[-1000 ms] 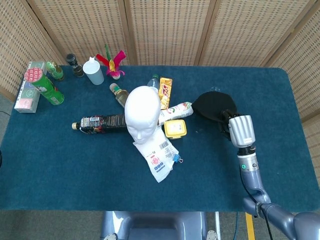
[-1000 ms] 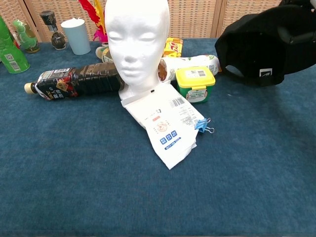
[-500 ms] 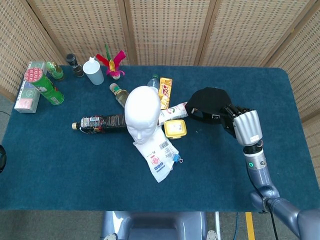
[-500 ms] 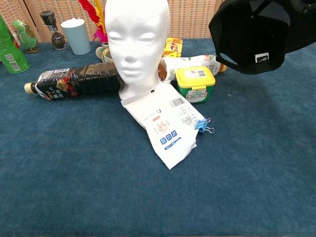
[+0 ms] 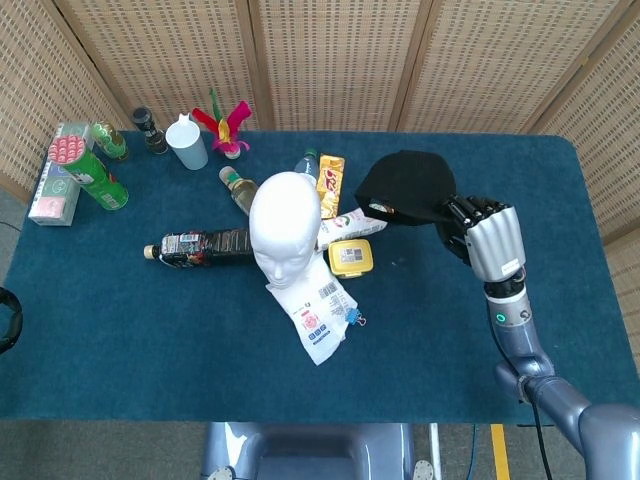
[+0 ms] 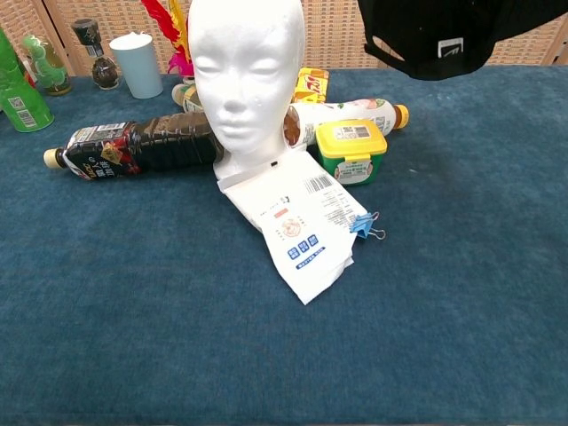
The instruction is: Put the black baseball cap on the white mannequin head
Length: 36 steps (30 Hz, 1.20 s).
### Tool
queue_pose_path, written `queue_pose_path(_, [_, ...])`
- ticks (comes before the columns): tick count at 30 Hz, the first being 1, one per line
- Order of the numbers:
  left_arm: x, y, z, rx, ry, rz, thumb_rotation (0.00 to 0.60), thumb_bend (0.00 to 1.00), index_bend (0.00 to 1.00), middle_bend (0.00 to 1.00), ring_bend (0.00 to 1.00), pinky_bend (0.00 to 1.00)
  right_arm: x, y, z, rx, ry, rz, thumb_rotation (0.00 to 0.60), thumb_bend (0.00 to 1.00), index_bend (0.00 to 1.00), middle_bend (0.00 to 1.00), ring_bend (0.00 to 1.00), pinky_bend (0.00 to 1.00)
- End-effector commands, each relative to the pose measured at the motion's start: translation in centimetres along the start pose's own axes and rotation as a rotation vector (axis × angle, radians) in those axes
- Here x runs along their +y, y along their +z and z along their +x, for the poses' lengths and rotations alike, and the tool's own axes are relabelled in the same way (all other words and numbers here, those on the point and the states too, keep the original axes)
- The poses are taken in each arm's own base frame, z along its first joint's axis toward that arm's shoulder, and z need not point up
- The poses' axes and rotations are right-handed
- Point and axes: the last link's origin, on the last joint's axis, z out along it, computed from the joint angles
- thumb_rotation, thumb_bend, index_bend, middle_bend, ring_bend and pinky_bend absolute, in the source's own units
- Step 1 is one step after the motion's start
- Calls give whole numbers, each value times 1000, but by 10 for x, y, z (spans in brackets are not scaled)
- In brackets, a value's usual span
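The white mannequin head (image 5: 284, 228) (image 6: 248, 73) stands bare at the middle of the blue table, facing me. My right hand (image 5: 482, 237) grips the black baseball cap (image 5: 403, 188) (image 6: 435, 34) and holds it in the air, to the right of the head and apart from it. In the chest view the cap hangs at the top edge, above the yellow tub, and the hand itself is out of frame. Only a dark part of my left hand shows, at the far left edge of the head view.
Around the head lie a dark bottle (image 5: 200, 245), a white paper pack with a blue clip (image 5: 318, 310), a yellow-lidded tub (image 5: 350, 257) and a tube (image 5: 352, 217). At the back left stand a white cup (image 5: 187, 144), green cans (image 5: 92, 172) and small bottles.
My right hand has lifted the cap off the table and carried it up and leftward, closer to the mannequin head. Nothing else on the table moved.
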Motion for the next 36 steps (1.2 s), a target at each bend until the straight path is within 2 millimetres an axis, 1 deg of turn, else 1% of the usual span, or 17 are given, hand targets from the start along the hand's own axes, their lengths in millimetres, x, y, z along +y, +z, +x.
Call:
queue_pose_path(1, [1, 0, -1, -5, -2, 1, 600, 300, 632, 488, 373, 388, -4, 10, -1, 29, 11, 20, 600, 536, 611, 616, 737, 900])
queue_pose_path(15, [-2, -6, -1, -14, 7, 32, 600, 300, 632, 488, 374, 388, -25, 45, -17, 43, 42, 100, 600, 535, 611, 616, 737, 898])
queue_pose_path(23, [-7, -10, 0, -15, 16, 54, 600, 300, 632, 488, 374, 388, -31, 59, -25, 42, 50, 117, 600, 532, 611, 616, 737, 895])
queue_pose_path(29, [-9, -11, 0, -20, 17, 65, 600, 301, 632, 488, 374, 388, -36, 76, -32, 34, 43, 123, 600, 529, 611, 615, 737, 890])
queue_pose_path(36, [-13, -13, -3, -30, 16, 79, 600, 301, 632, 488, 374, 388, -39, 87, -39, 25, 34, 106, 600, 524, 611, 615, 736, 886])
